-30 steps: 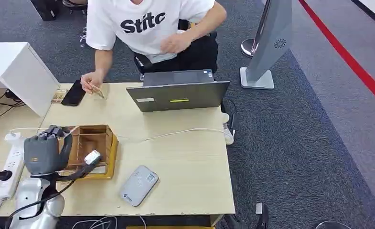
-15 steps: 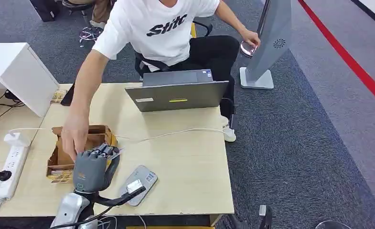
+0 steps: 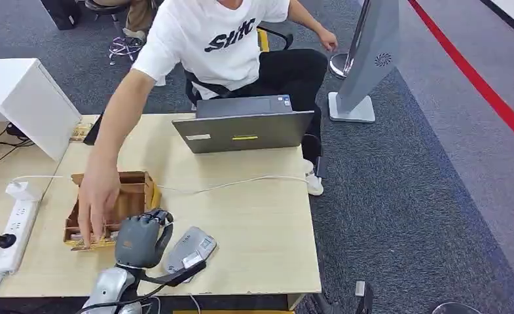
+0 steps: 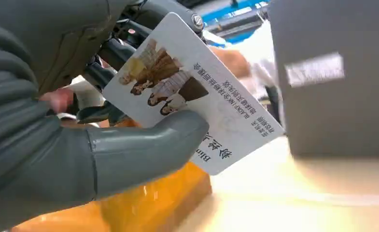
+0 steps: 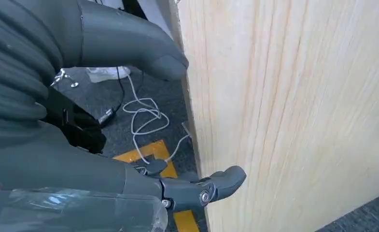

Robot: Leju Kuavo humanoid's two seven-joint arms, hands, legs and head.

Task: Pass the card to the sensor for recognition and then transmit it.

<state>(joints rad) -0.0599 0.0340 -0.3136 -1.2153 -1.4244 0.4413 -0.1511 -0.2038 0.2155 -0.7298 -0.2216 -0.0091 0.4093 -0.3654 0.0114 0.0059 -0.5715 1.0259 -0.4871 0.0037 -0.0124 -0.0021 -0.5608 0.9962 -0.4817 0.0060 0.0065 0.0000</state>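
Left hand [image 3: 138,240] over the pale wooden table's [image 3: 254,248] near-left part, pinching a white printed card [image 4: 192,92] between thumb and fingers, just left of the flat grey oval sensor [image 3: 190,249]. Right hand [image 5: 129,145] beside a wooden panel, fingers apart, holding nothing. Person's hand [image 3: 97,203] reaching into the brown open box [image 3: 136,196].

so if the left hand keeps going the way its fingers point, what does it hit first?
Likely the grey laptop lid: the left hand holds the white printed card with its far edge toward that lid. Depth is unclear; bare wooden tabletop lies between.
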